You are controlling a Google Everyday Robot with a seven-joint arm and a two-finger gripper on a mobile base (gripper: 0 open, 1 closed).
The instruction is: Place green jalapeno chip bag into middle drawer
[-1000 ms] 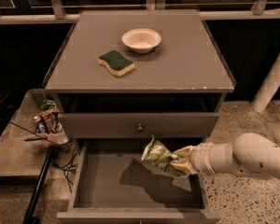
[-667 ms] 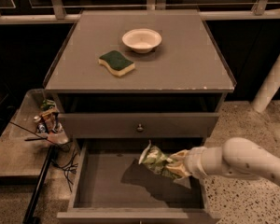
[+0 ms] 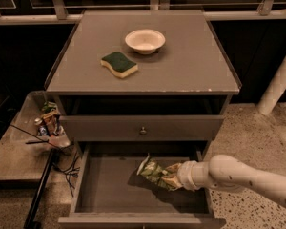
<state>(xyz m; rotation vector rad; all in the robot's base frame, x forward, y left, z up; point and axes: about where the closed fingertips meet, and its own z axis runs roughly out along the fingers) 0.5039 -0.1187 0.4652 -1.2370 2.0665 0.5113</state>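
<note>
The green jalapeno chip bag [image 3: 152, 171] is a crinkled light-green bag held over the floor of the open middle drawer [image 3: 109, 190], right of its centre. My gripper [image 3: 172, 175] reaches in from the right on a white arm and is shut on the bag's right end. The bag hangs just above the drawer floor and casts a shadow on it. The drawer is pulled out wide, with low side walls.
On the cabinet top sit a white bowl [image 3: 145, 40] and a dark-green-and-yellow sponge [image 3: 119, 64]. Above the open drawer is a shut drawer front with a small knob [image 3: 143, 130]. A low side table with clutter [image 3: 50, 123] stands left.
The arm has moved the bag a little left and lower into the drawer. The grip on the bag is unchanged.
</note>
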